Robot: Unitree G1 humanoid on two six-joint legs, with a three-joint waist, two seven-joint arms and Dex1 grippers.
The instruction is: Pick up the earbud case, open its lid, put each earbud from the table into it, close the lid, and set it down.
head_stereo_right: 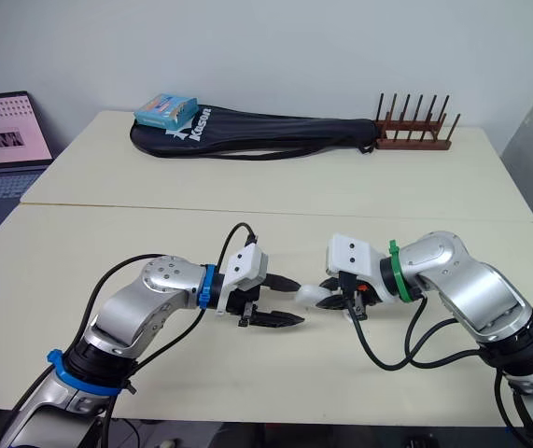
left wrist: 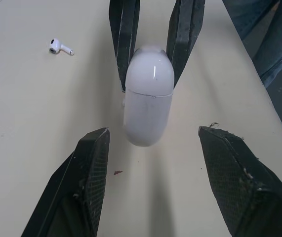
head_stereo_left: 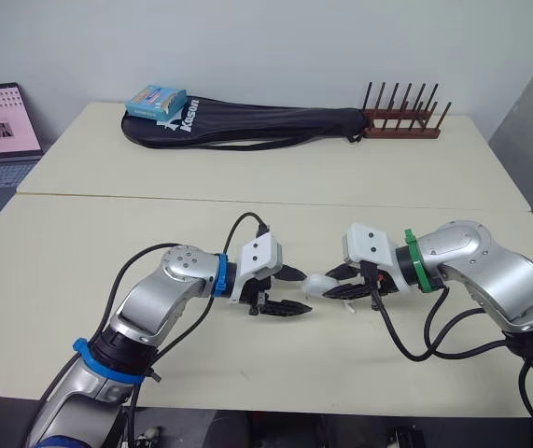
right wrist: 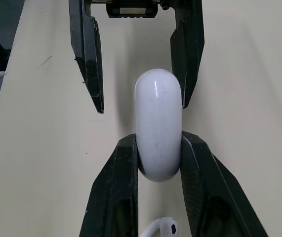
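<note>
Two grippers nose to nose over surface (head_stereo_left: 79,280). Right gripper (right wrist: 158,139) jaws pinched narrow on white earbud case (left wrist: 148,106), lid shut, free end poking toward left gripper (head_stereo_left: 307,293). Left jaws spread wide either side of that end, gap on both sides. One earbud (left wrist: 60,47) lying on surface off to side, another earbud (right wrist: 163,228) peeking under right jaws. Far back: black racket bag (head_stereo_left: 247,123), blue box (head_stereo_left: 156,101) on top, wooden rack (head_stereo_left: 401,121) beside it, laptop (head_stereo_left: 0,126) at left edge.

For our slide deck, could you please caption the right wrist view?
Right gripper clamps the closed white earbud case while the open left gripper faces it; an earbud lies nearby.
</note>
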